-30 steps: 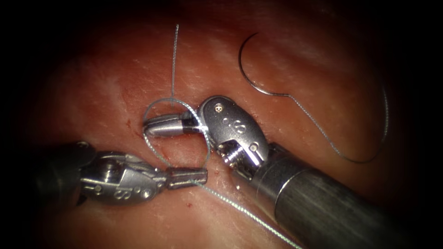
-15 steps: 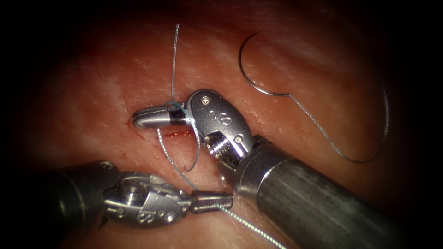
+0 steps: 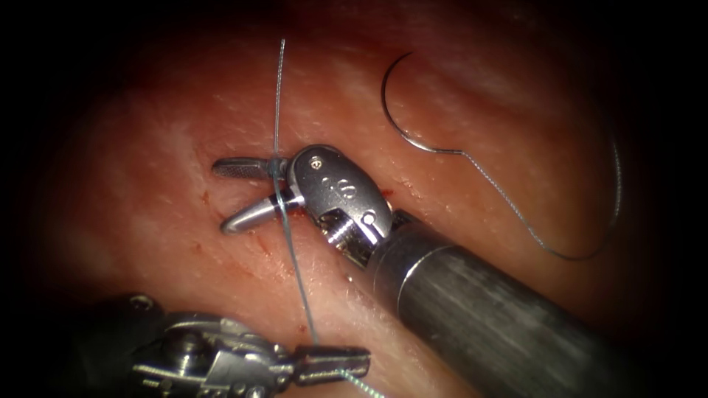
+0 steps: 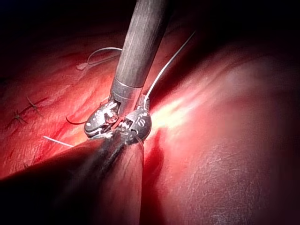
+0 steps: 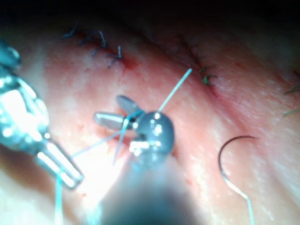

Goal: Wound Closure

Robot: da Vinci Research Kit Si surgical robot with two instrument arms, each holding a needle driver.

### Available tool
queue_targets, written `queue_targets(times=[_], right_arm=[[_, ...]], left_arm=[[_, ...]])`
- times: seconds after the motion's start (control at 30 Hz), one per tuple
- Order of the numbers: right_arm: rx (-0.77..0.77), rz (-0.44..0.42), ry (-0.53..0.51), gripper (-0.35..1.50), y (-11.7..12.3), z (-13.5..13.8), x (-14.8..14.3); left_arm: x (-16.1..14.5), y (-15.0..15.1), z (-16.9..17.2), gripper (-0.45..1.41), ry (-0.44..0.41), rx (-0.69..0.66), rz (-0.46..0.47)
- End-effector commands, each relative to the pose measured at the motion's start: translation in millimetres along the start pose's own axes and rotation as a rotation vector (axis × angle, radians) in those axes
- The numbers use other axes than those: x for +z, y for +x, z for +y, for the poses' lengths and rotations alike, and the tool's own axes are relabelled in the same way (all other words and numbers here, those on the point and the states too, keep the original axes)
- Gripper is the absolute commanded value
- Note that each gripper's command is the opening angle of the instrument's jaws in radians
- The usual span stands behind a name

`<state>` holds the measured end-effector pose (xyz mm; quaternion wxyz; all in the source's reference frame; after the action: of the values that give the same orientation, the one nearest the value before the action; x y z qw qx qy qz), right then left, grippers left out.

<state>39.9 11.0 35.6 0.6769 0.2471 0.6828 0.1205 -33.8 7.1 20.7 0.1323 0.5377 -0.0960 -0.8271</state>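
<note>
In the endoscope view the tissue (image 3: 457, 96) is lit most strongly at the centre of the frame. The light is lost toward every edge, and the corners are left black. Bright highlights are thrown off the right tool (image 3: 221, 197) and its shaft, while the left tool (image 3: 361, 361), at the lower left, is half sunk in shadow. The thread (image 3: 295, 265) is picked out as a pale line. In both wrist views, patches of the tissue are washed out by glare, and deep shadow is cast around them.
</note>
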Motion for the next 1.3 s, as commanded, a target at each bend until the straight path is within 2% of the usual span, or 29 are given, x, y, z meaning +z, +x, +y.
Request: queue_targets(times=[0.03, 0.27, 0.6, 0.67, 0.73, 0.77, 0.9, 1.0, 1.07, 1.1, 1.2, 1.3], right_arm=[[-0.003, -0.001, 0.004, 1.01, -0.2, 0.3, 0.2], [-0.021, -0.037, 0.057, 0.89, -1.9, -2.3, -0.6], [0.003, -0.038, 0.085, 0.84, -2.6, -4.5, -1.4], [0.001, -0.038, 0.090, 1.09, -2.7, -5.0, -1.2], [0.001, -0.038, 0.094, 1.25, -2.6, -5.3, -1.1], [0.000, -0.036, 0.102, 1.30, -2.5, -5.7, -1.0], [0.012, -0.031, 0.139, 1.31, -2.3, -6.3, -0.6], [0.008, -0.024, 0.180, 1.33, -1.9, -6.9, -0.2], [0.004, -0.021, 0.200, 1.30, -1.8, -7.0, -0.1], [0.004, -0.021, 0.200, 1.30, -1.8, -7.0, -0.1], [0.007, -0.013, 0.222, 1.26, -1.8, -7.1, -0.2], [0.007, 0.000, 0.226, 1.25, -1.7, -7.1, -0.3]], left_arm=[[0.7, -0.4, -0.1, -0.45, -0.001, 0.002, 0.002], [-2.8, -0.1, -3.0, -0.45, 0.026, 0.007, 0.000], [-4.2, -0.7, -6.0, -0.45, 0.048, 0.009, -0.008], [-4.4, -0.8, -6.8, -0.45, 0.057, 0.007, -0.003], [-4.5, -1.1, -7.3, -0.45, 0.055, 0.003, -0.001], [-4.6, -1.7, -7.8, -0.45, 0.059, -0.001, 0.002], [-4.5, -2.9, -8.6, -0.45, 0.060, -0.007, 0.004], [-4.1, -5.1, -9.5, -0.45, 0.073, -0.014, 0.010], [-3.8, -7.1, -9.9, -0.45, 0.077, -0.015, 0.012], [-3.8, -7.1, -9.9, -0.45, 0.077, -0.015, 0.012], [-3.3, -10.3, -10.4, -0.45, 0.093, -0.016, 0.020], [-3.2, -11.6, -10.5, -0.45, 0.098, -0.009, 0.022]])
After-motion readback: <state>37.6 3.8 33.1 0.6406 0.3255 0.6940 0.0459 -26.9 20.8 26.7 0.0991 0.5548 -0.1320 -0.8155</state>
